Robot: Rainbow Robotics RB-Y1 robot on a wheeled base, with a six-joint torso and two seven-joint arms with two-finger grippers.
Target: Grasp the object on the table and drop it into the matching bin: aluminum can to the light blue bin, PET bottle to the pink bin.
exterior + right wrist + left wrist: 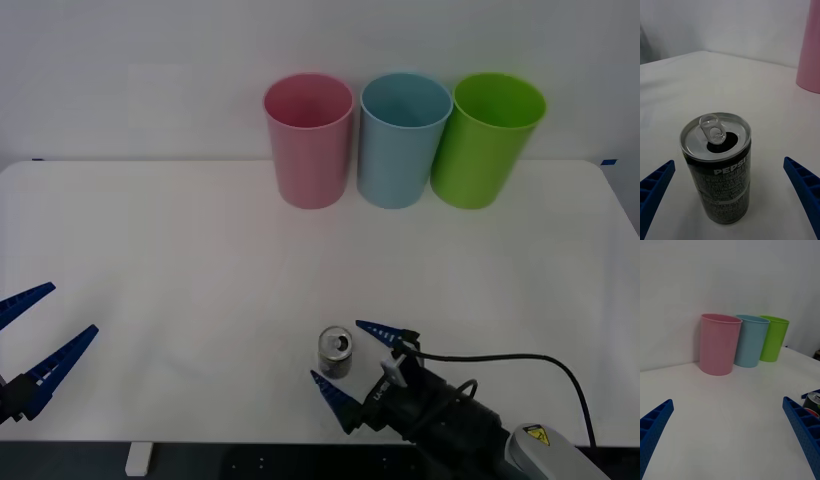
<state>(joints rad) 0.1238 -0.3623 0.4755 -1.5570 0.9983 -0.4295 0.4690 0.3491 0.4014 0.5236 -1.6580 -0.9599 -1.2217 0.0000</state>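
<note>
The aluminum can [336, 352], silver-topped with a dark body and an open pull-tab, stands upright near the front edge of the white table [150, 250]. My right gripper [338, 350] is open around it, one blue finger on each side, neither touching. In the right wrist view the can [717, 165] stands between the fingers of that gripper [729, 161]. The pink bin [309, 140] and the light blue bin [404, 140] stand side by side at the table's back. My left gripper [73, 308] is open and holds nothing at the front left.
A lime green bin [488, 140] stands to the right of the light blue one. From the left wrist view I see the pink bin [719, 345], the blue bin [751, 341], the green bin [774, 338] and a piece of the can [813, 399].
</note>
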